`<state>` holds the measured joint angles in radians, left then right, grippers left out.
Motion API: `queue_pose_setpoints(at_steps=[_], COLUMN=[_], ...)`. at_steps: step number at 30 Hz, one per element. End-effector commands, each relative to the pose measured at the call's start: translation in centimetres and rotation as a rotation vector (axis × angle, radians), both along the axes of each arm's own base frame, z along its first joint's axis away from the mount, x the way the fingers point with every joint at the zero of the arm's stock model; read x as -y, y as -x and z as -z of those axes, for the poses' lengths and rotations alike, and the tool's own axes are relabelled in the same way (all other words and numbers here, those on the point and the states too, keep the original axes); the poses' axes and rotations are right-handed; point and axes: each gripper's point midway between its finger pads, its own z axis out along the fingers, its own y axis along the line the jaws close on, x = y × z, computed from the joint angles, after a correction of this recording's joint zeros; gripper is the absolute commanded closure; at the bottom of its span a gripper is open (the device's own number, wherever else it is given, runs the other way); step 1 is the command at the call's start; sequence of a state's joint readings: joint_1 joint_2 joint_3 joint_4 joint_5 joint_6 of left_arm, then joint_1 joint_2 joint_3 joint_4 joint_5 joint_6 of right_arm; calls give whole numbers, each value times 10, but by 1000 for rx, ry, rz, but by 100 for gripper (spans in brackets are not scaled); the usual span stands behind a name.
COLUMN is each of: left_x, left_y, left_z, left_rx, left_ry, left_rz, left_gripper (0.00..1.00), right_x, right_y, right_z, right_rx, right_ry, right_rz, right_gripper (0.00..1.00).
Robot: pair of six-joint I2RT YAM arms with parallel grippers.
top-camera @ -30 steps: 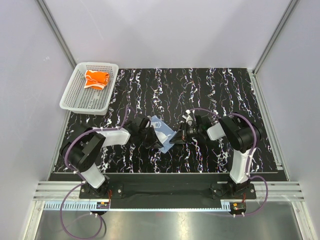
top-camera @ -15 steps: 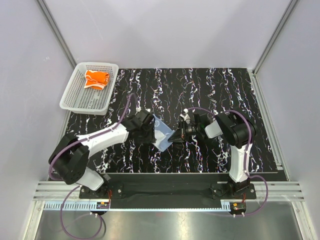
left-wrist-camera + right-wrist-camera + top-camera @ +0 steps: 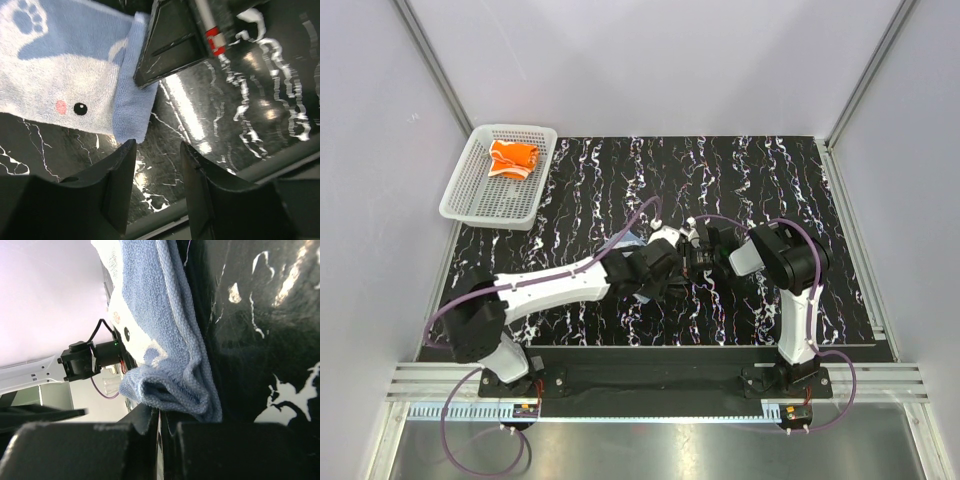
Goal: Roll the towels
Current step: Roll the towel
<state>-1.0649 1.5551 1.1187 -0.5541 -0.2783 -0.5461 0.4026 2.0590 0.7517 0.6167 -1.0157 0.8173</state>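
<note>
Top external: the orange towel (image 3: 513, 158) lies in the white basket (image 3: 470, 195) at the far-left corner of the black table (image 3: 770, 180). Left wrist: the left gripper (image 3: 157, 150), jaws parted and empty, hangs beside the folded edge of the blue towel (image 3: 65, 85). Right wrist: the right gripper (image 3: 161, 422) pinches that fold.

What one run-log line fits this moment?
left gripper: open, empty | right gripper: shut on blue towel, folded edge | orange towel: in basket
</note>
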Motion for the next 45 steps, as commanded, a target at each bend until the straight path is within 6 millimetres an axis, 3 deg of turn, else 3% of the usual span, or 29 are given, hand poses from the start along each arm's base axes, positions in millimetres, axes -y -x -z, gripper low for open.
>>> queue_pose_setpoints(at_steps=[1, 9, 18, 22, 27, 36, 45], left_x=[7, 1, -17, -20, -27, -42, -42], left_y=[-12, -12, -11, -12, -18, -19, -18], left_z=[6, 52, 76, 71, 63, 69, 80], left_rx=[33, -14, -41, -22, 19, 26, 6], left_ry=[-24, -121, -184, -170, -197, -305, -351], left_rz=[0, -13, -58, -66, -68, -54, -14], left_gripper=[55, 55, 55, 57, 52, 46, 45], right_x=[9, 8, 9, 9, 8, 8, 7], right_y=[-4, -3, -2, -3, -3, -3, -3], right_z=[34, 36, 36, 37, 37, 38, 40], right_rx=[-38, -45, -49, -51, -57, -63, -69], right_ry=[106, 104, 102, 101, 100, 101, 102], right_rz=[69, 63, 61, 61, 60, 59, 57], right_gripper=[96, 96, 97, 97, 97, 97, 98])
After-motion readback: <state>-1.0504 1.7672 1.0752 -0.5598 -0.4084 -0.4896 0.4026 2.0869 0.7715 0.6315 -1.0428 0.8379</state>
